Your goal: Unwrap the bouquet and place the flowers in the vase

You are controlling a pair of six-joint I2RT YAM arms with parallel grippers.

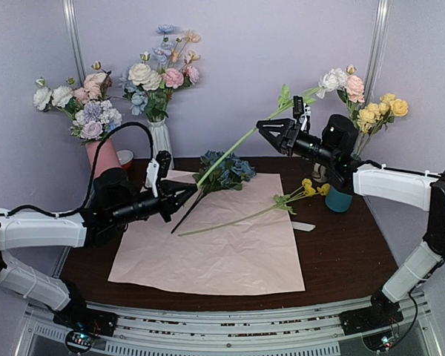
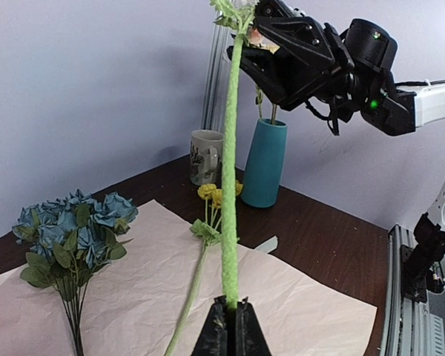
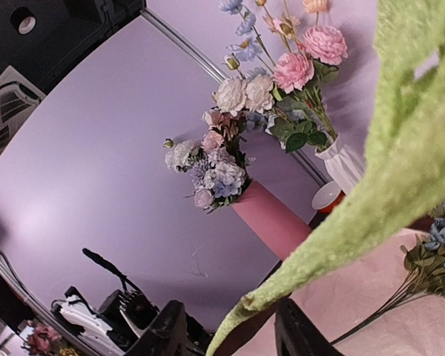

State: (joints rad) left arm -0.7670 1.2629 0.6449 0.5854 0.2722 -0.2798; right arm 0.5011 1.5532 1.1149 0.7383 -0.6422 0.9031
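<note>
Left tool (image 2: 228,310) clamps flower stem (image 2: 230,185) base; stem slants up-right through part-open right tool (image 1: 267,133).

**Pastel flowers, pink paper, lilac wall**

The paper sheet (image 1: 215,245) is plain pale pink, and the table (image 1: 341,252) is dark brown. The flower cluster (image 1: 226,170) is dusty blue with dark green leaves. The small blooms (image 1: 311,189) are yellow on a light green stalk. The long stem (image 2: 228,185) is fuzzy lime green. The vase (image 2: 264,163) is plain teal. The mug (image 2: 206,157) is cream with a dark printed picture. The pink vase (image 1: 102,154) holds white, pink and lilac flowers. The white ribbed vase (image 1: 161,139) holds cream, pink and blue ones. The wall (image 1: 237,59) is lilac.
</note>
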